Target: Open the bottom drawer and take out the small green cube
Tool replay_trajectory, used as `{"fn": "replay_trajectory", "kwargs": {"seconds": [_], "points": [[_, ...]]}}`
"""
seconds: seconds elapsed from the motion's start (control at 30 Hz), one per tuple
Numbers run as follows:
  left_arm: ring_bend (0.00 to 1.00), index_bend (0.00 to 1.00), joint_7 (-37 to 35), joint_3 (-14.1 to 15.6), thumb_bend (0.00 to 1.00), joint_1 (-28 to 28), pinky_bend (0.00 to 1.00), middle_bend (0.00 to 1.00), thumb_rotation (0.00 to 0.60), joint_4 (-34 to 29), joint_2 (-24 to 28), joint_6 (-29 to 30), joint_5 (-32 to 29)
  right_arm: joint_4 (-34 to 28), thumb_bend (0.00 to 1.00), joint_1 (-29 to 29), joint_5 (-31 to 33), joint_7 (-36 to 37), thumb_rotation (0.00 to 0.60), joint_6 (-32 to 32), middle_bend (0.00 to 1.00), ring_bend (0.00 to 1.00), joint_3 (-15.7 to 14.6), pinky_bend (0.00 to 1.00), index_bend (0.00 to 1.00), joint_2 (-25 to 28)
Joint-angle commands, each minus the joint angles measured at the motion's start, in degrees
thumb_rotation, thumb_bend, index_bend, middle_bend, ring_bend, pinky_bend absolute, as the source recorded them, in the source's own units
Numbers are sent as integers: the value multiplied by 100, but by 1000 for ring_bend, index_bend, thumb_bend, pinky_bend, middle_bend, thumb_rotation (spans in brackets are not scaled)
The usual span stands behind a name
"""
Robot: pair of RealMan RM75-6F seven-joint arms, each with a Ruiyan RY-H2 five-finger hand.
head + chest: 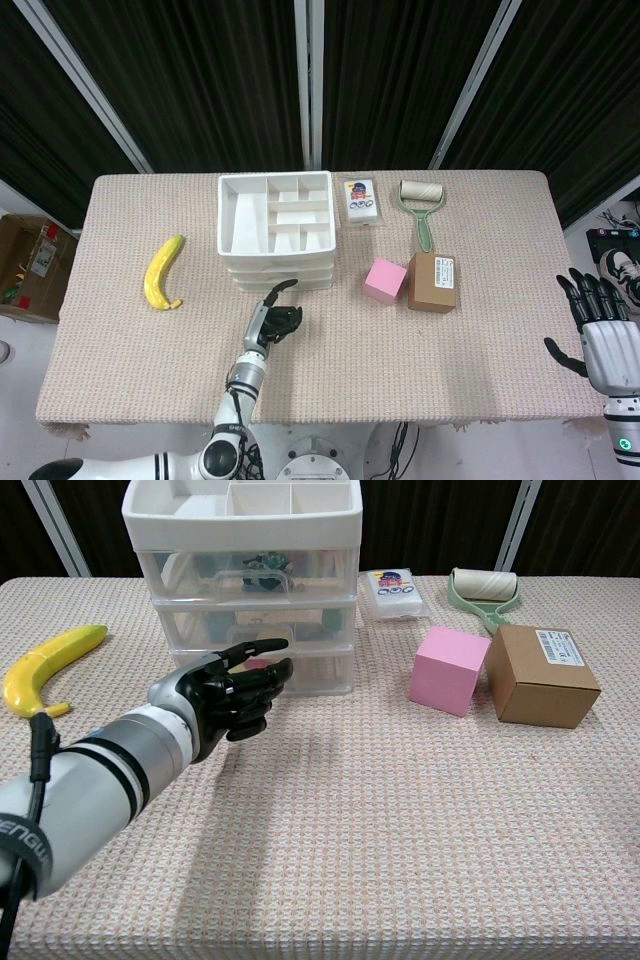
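Observation:
The white three-drawer unit (250,225) (190,520) stands at the table's back middle, all drawers closed. My left hand (272,322) (235,690) is right in front of the bottom drawer (315,673), fingers half curled, fingertips (280,668) at its front panel; whether they hook the handle I cannot tell. The hand hides part of that drawer, and no green cube shows through its clear front. My right hand (600,325) hangs off the table's right edge, fingers spread, holding nothing.
A banana (163,272) (50,663) lies left of the drawers. A pink cube (385,280) (448,668) and a brown box (432,282) (545,675) sit to the right, with a lint roller (420,205) (483,592) and a small packet (360,200) (395,592) behind them.

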Motion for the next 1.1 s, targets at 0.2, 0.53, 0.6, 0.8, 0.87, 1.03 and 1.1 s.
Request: {"fn": "replay_trajectory", "kwargs": {"seconds": [0.2, 0.53, 0.6, 0.8, 0.87, 1.03, 1.1], "points": [[950, 183, -174, -161, 464, 22, 1000, 848, 600, 148, -239, -19, -125, -15, 132, -38, 18, -4, 600, 14, 0, 0, -20, 0, 0, 3], [950, 182, -485, -309, 474, 85, 1000, 851, 600, 268, -378, 0, 58, -31, 132, -81, 25, -1, 600, 28, 0, 0, -45, 0, 0, 20], [951, 182, -534, -342, 476, 78, 1000, 851, 600, 296, -399, -40, 64, -29, 133, -90, 35, 3, 600, 26, 0, 0, -48, 0, 0, 18], [951, 202, -859, -634, 483, 69, 1000, 850, 600, 328, -418, -348, -215, -14, 133, -117, 54, 26, 600, 42, 0, 0, -50, 0, 0, 13], [951, 224, -977, -738, 488, 65, 1000, 848, 600, 357, -414, -470, -326, -6, 132, -120, 62, 32, 600, 39, 0, 0, -48, 0, 0, 10], [954, 305, -1234, -967, 512, 58, 1000, 849, 600, 417, -355, -759, -556, 7, 132, -116, 80, 50, 600, 8, 0, 0, -47, 0, 0, -1], [955, 331, -1249, -989, 513, 50, 1000, 848, 600, 434, -321, -811, -579, 11, 133, -111, 86, 50, 600, -10, 0, 0, -47, 0, 0, -4]]}}
